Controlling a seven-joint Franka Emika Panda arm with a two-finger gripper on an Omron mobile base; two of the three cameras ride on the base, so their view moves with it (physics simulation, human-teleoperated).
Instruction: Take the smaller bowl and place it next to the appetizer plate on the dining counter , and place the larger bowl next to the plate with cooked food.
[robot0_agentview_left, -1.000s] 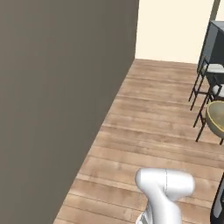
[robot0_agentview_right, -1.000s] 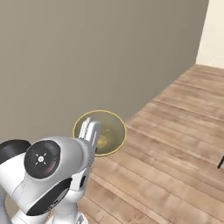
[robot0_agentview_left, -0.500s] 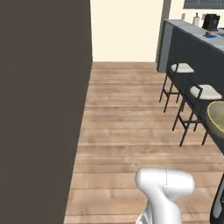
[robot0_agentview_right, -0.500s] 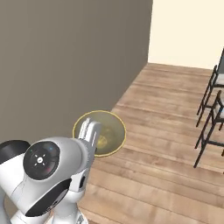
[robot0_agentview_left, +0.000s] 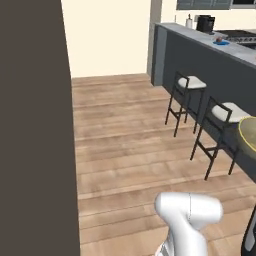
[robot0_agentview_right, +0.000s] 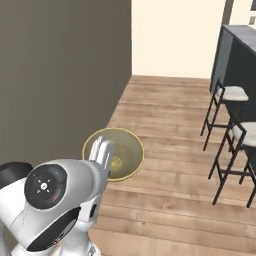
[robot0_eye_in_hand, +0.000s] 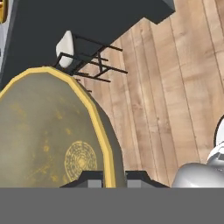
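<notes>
Above the wooden floor (robot0_agentview_right: 165, 200), claw (robot0_eye_in_hand: 114, 176) pinches bowl (robot0_eye_in_hand: 48, 131) rim.

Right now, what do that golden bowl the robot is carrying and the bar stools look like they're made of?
The bowl looks like glazed ceramic: tan-gold with a lighter yellow rim and a printed medallion inside, though its dull sheen could also be painted metal. The bar stools seem to have thin dark metal frames and pale padded seats, probably fabric or vinyl.

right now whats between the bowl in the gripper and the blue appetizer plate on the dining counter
In the left base view, two bar stools and the dining counter front stand between the held bowl and the appetizer plate.
</notes>
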